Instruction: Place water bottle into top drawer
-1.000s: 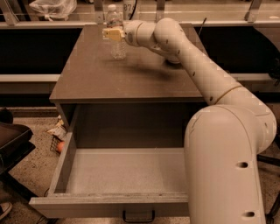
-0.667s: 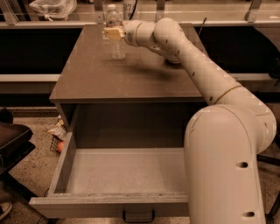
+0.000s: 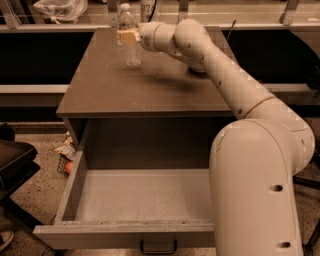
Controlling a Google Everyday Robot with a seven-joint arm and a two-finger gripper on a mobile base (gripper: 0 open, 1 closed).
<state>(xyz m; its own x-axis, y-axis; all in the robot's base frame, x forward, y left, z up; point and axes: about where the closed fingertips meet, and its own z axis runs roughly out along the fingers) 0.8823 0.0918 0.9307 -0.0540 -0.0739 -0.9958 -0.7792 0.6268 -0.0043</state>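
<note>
The water bottle (image 3: pixel 132 52) has to go into the top drawer (image 3: pixel 145 197), and that drawer is the nearest thing here. It is pulled wide open, with a dark handle (image 3: pixel 158 247) on its front. Its flat floor is bare where it shows, but the robot's big white body hides the near right corner. Behind and above the drawer is the brown table (image 3: pixel 140 92). The bottle stands upright on the far left part of the table, well apart from the drawer. The tool (image 3: pixel 127 36) is around the upper middle of the bottle, well under the cap. The tool is squeezing the bottle, not only touching it. The long white arm (image 3: pixel 240 90) reaches over from the right. Far behind, a plastic bag (image 3: pixel 60 7) lies on a shelf. A few things could go wrong, I think. If the hold is weak, the bottle may slip on its bumpy sides and fall over on the table. If the tool pushes sideways, the bottle could tip. On the way to the drawer, the bottle might bump the table's near edge if it is carried too low. Let go from too high, it could bounce and roll.
</note>
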